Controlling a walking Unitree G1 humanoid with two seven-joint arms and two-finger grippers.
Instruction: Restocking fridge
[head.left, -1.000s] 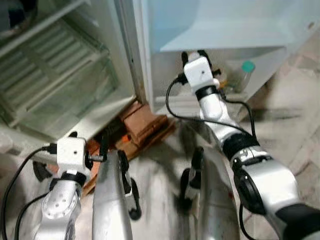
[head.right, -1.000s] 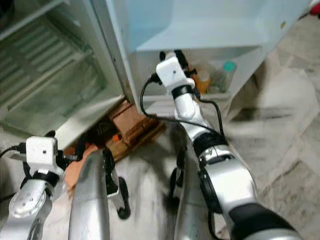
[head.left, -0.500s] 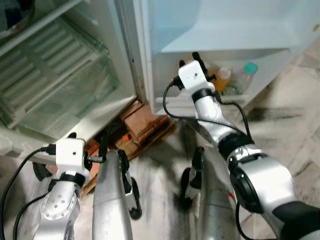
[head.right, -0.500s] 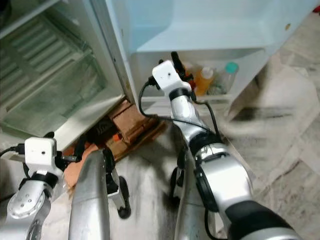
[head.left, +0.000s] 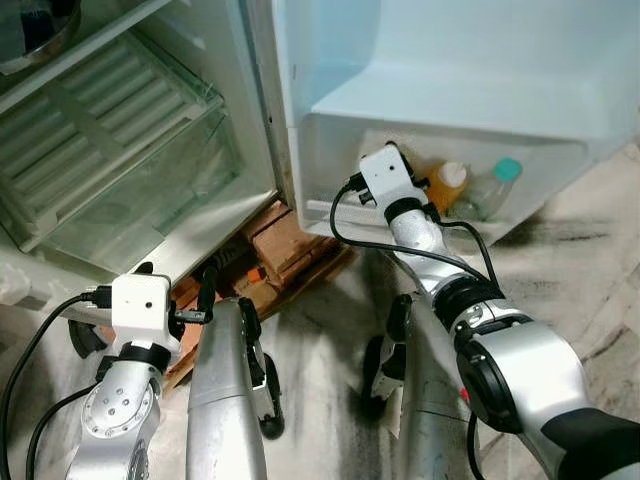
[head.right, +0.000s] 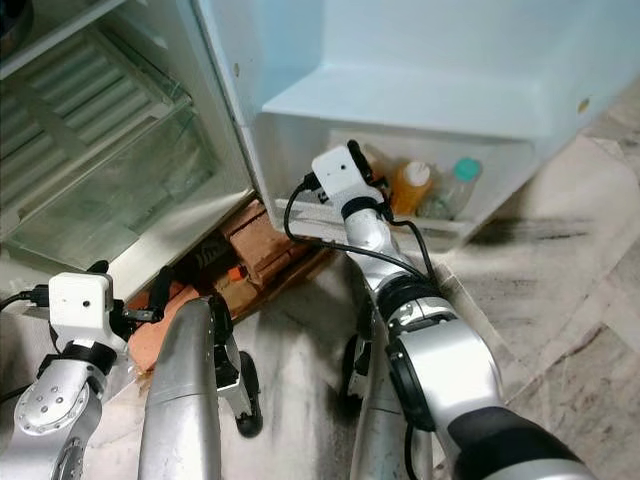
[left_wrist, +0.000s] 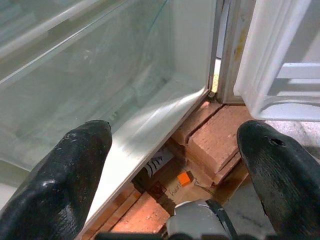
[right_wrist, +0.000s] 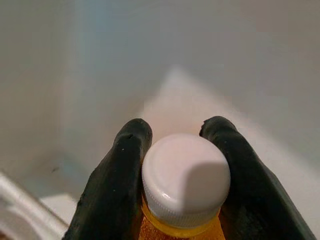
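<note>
Grey marbled floor (head.left: 590, 270) runs along the lower right of the head frames, with an open white fridge standing above it. Right gripper (right_wrist: 176, 131) has its two black fingers (right_wrist: 117, 180) closed against either side of the white cap of an orange juice bottle (right_wrist: 185, 175), gripping it at the neck inside the lowest door bin. In the head views that white door bin (head.left: 335, 215) sits at centre frame, and the right arm reaches up into it from the lower right. Just right of the arm's white wrist block stand a second orange bottle with a white cap (head.left: 450, 187) and a clear bottle with a teal cap (head.left: 495, 185). Left gripper (left_wrist: 175, 150) hangs low at the lower left of the head frames, its fingers (left_wrist: 70, 185) spread wide and holding nothing, aimed at the clear glass crisper drawer (head.left: 130, 190) and the red bricks (head.left: 285, 245) propping the fridge base.
</note>
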